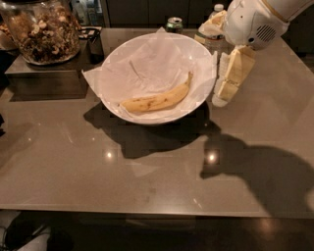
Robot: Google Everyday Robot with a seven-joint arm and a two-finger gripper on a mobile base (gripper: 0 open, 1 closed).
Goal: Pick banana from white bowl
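A curved yellow banana [158,99] with brown speckles lies in the white bowl [203,54], on crinkled white paper, with its stem end pointing up to the right. The bowl stands at the back middle of the grey table. My gripper [223,97] hangs from the white wrist at the upper right. It points down just outside the bowl's right rim, beside the bowl and to the right of the banana. It holds nothing that I can see.
A glass jar of nuts [41,29] stands on a dark raised box [44,81] at the back left, with a dark cup [94,43] next to it. A green can [174,23] and a water bottle [215,11] stand behind the bowl.
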